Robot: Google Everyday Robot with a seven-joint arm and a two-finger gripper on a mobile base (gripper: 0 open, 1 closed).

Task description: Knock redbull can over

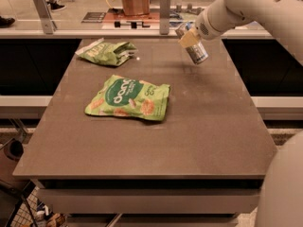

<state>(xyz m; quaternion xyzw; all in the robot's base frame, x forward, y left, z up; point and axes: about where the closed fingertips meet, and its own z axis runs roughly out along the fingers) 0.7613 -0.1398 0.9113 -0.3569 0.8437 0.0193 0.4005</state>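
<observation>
The redbull can (pixel 198 53) is a slim silver and blue can at the far right of the table (pixel 208 126). It is tilted, with its top leaning left and away and its base down to the right. My gripper (pixel 188 36) comes in from the upper right on the white arm and is against the can's upper part, leaving its top in view. I cannot tell whether the can's base touches the table.
A large green snack bag (pixel 129 98) lies flat in the middle of the table. A smaller crumpled green bag (pixel 106 52) lies at the far left. A counter with a brown paper bag (pixel 135 1) runs behind the table. My white arm (pixel 255 8) fills the upper right.
</observation>
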